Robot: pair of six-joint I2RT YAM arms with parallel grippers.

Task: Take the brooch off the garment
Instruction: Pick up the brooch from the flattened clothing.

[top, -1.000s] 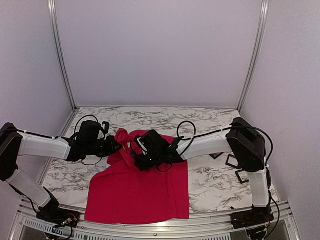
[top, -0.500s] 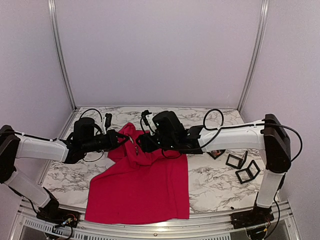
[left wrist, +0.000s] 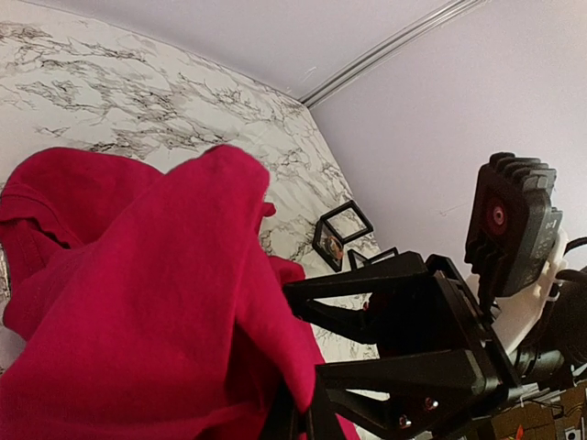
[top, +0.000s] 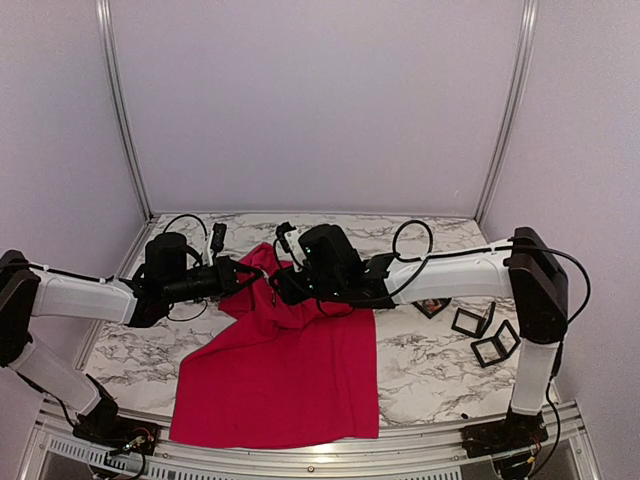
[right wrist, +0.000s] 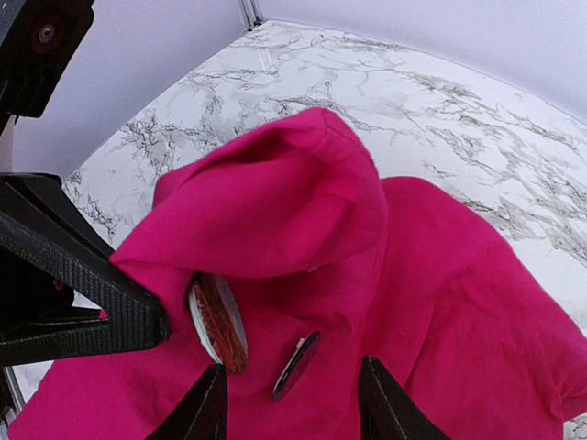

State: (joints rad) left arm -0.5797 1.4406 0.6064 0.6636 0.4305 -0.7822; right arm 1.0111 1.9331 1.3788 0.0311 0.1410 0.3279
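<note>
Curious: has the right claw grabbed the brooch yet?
No: the right gripper stands open, the brooch on the T-shirt beyond its fingertips.

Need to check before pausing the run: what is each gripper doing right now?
Left gripper: closed, pinching the red T-shirt.
Right gripper: open, holding nothing.

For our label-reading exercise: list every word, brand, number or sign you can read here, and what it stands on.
No readable text anywhere.
The garment is plain red.
The brooch has a blurred face, no legible marking.
The small black frames on the table are too small to read.
</note>
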